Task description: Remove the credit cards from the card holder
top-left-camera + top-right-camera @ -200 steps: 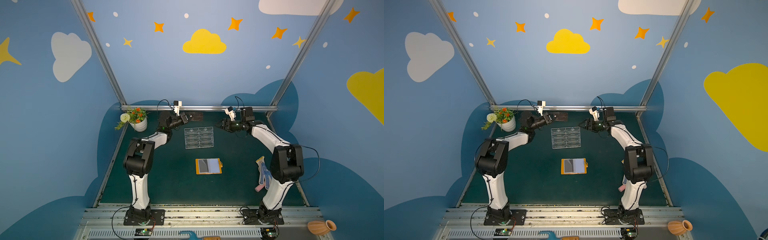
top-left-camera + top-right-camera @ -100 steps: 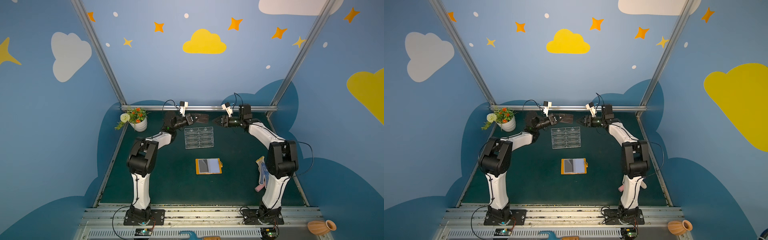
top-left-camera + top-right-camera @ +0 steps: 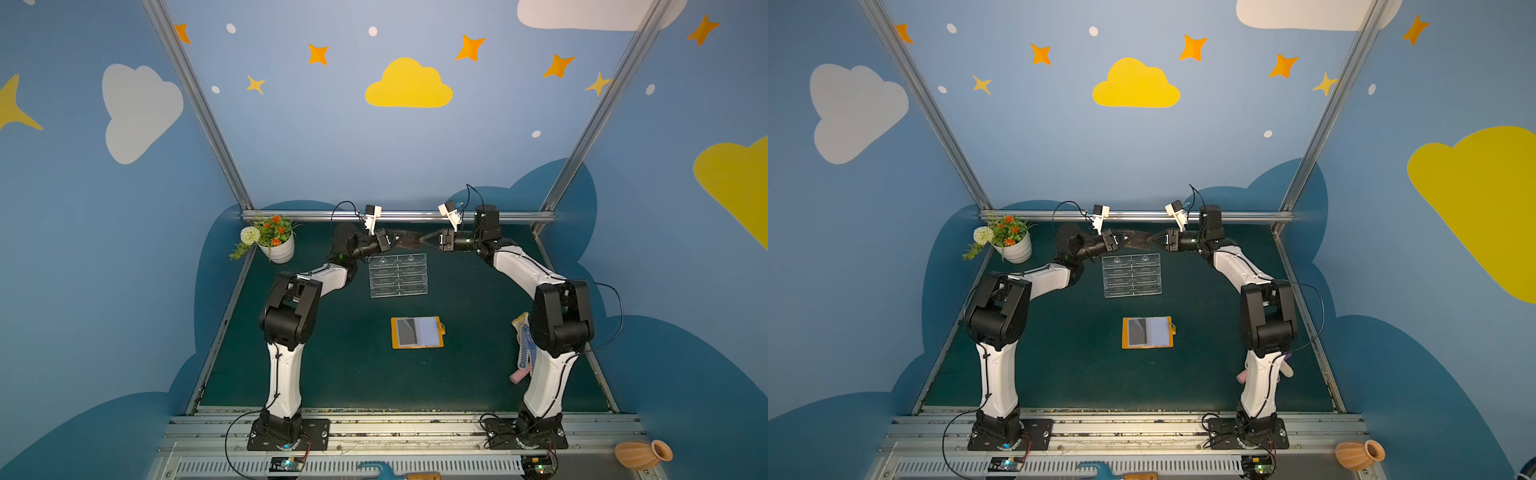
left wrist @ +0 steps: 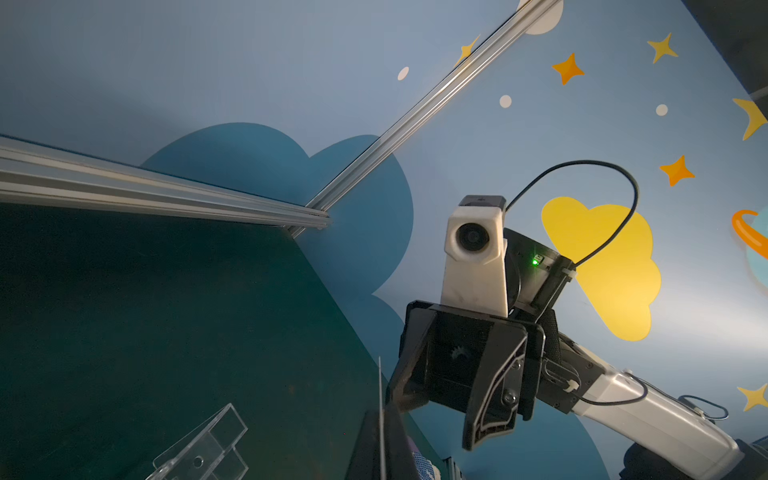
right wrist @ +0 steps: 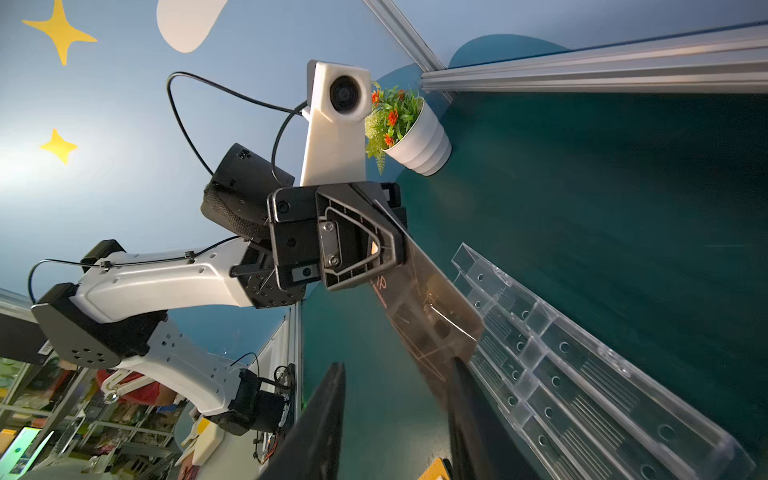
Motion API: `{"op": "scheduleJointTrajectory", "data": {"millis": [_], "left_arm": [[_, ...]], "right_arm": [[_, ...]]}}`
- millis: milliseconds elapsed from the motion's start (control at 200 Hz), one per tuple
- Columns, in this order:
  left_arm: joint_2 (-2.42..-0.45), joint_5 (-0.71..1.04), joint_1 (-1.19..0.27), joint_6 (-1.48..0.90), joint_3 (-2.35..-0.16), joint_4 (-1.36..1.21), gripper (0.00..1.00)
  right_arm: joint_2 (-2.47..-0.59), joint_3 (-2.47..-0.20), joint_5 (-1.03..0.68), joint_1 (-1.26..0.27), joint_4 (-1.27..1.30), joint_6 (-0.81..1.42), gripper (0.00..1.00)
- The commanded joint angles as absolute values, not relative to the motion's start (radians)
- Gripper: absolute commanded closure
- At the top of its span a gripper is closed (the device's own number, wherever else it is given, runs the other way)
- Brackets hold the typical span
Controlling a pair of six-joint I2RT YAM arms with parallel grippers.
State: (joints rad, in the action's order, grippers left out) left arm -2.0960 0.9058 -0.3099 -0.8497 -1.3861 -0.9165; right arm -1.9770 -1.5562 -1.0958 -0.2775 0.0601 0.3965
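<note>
Here, left pincer (image 5: 394, 246) clenched on credit card (image 5: 428, 307), right pincer (image 5: 397, 374) part-open around its end.

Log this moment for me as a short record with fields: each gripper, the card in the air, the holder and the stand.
left gripper: shut on a credit card, held in the air
right gripper: jaws apart around that card's free end, not yet closed
acrylic stand: on the table just below the two grippers
card holder: lying open mid-table, untouched
dark card: in the holder's left sleeve
stage: looks like a handover between the arms
</note>
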Motion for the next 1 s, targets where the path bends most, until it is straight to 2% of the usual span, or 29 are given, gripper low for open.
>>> {"op": "scheduleJointTrajectory", "data": {"millis": [0, 275, 531, 651, 766, 871, 996], "left_arm": [[-2.117, 0.924, -0.315, -0.857, -1.422, -0.93, 0.96], [-2.162, 0.935, -0.326, -0.879, -1.461, -0.939, 0.96], [-2.182, 0.938, -0.322, -0.89, -1.48, -0.932, 0.96], [-2.194, 0.943, -0.315, -0.899, -1.494, -0.923, 0.96], [-2.206, 0.948, -0.309, -0.92, -1.511, -0.92, 0.96], [-2.214, 0.95, -0.308, -0.94, -1.516, -0.938, 0.96], [-2.218, 0.953, -0.308, -0.956, -1.517, -0.95, 0.96]], "right_arm": [[-2.013, -1.589, -1.123, -0.285, 0.08, 0.412, 0.64], [-2.057, -1.606, -1.143, -0.287, 0.118, 0.451, 0.74], [-2.088, -1.632, -1.128, -0.261, 0.081, 0.462, 0.74], [-2.078, -1.626, -1.144, -0.239, 0.07, 0.486, 0.67], [-2.053, -1.609, -1.138, -0.221, 0.019, 0.476, 0.54], [-2.035, -1.565, -1.147, -0.204, 0.048, 0.501, 0.47], [-2.06, -1.566, -1.178, -0.208, 0.081, 0.528, 0.45]]}}
